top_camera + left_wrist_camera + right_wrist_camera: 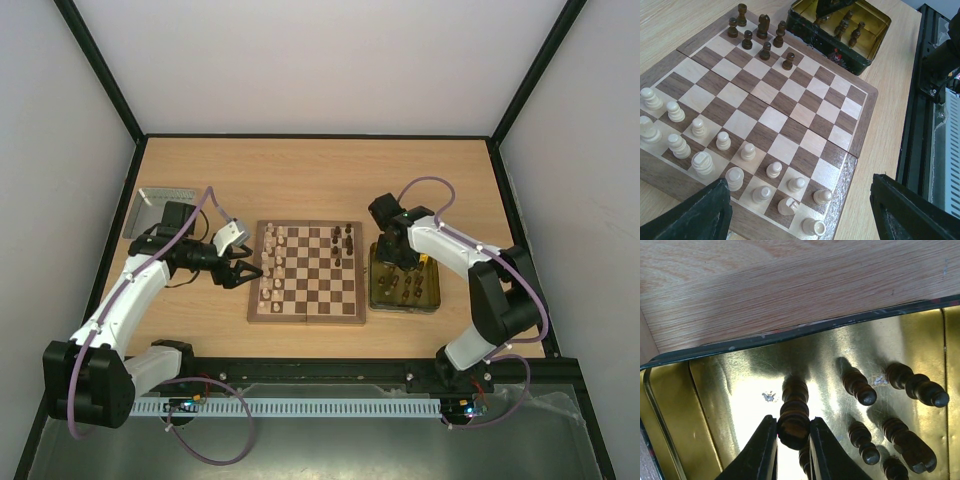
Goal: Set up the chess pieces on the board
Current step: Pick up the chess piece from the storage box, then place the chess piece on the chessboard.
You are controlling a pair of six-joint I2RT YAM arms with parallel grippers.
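Note:
The board (pixel 307 300) lies mid-table. Several cream chess pieces (pixel 270 265) stand along its left side, and several dark ones (pixel 345 240) stand at its far right. My left gripper (pixel 240 272) is open and empty, raised at the board's left edge. In the left wrist view its fingers (pixel 700 215) flank the nearest cream pieces (pixel 790 205), and the dark pieces (pixel 762 35) stand far off. My right gripper (pixel 400 265) is down in the gold tin tray (pixel 432 298). In the right wrist view it (pixel 792 435) is shut on the head of an upright dark piece (pixel 794 410).
Several more dark pieces (pixel 858 385) stand in the tin tray (pixel 730 390) to the right of the held one. A silver metal tray (pixel 160 210) sits at the far left behind the left arm. Black frame rails edge the table.

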